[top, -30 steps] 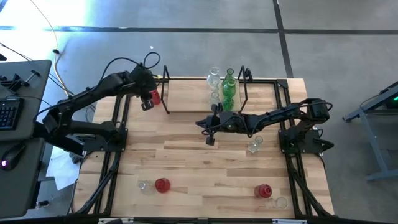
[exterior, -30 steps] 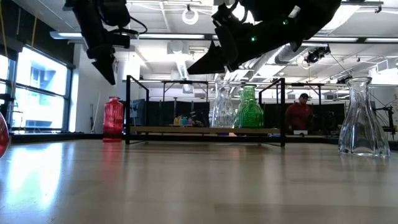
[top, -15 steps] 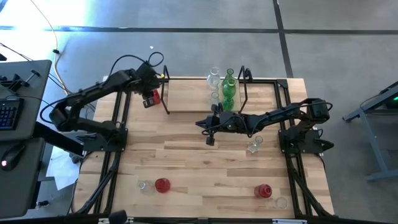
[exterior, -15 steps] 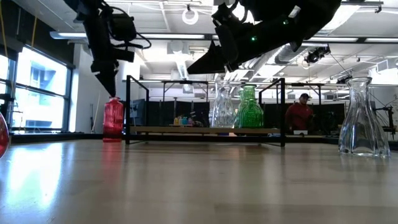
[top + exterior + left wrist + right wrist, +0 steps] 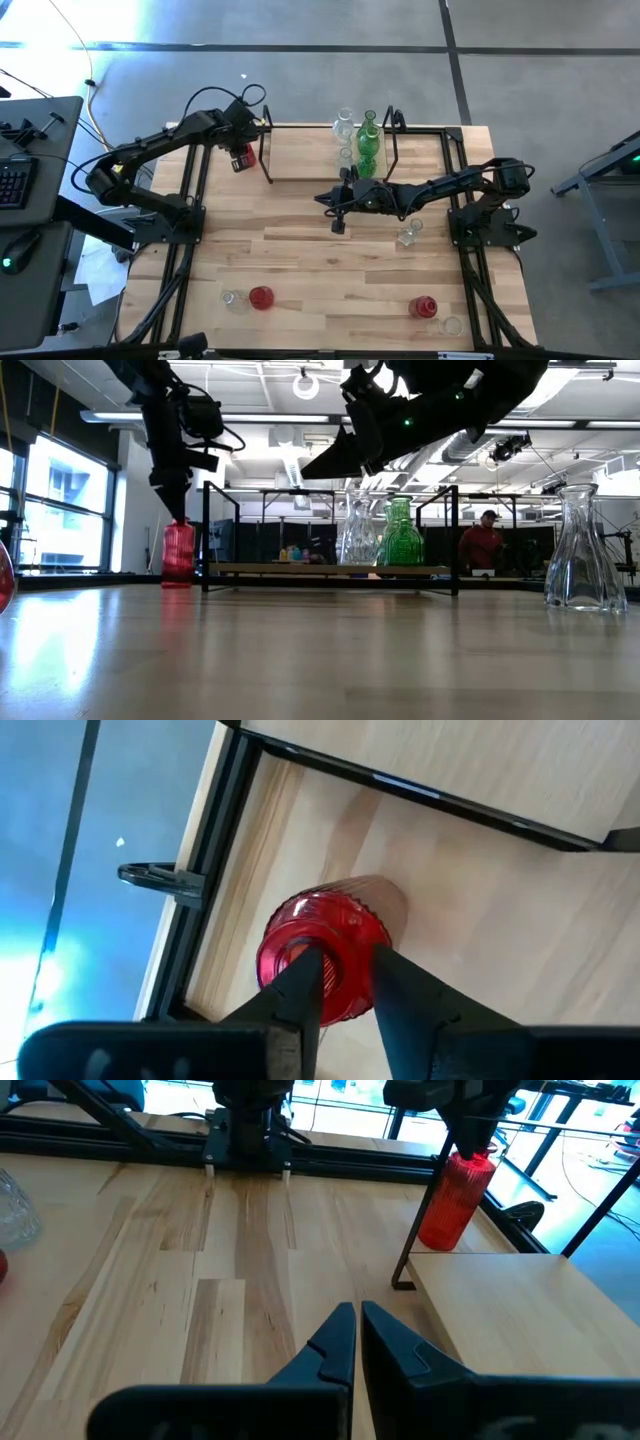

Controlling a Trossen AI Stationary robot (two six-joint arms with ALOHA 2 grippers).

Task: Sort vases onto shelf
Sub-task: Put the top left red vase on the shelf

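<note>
Left wrist view: ribbed red vase upright, neck between closing left jaws.

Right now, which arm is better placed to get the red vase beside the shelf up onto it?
Left. The left gripper is already at the neck of the red vase, which stands on the table just outside the shelf. The right gripper hangs shut over mid-table, in front of the shelf.

I'm bringing my left end effector down onto the red vase's neck, and the vase is sliding away from the shelf's end.
</note>
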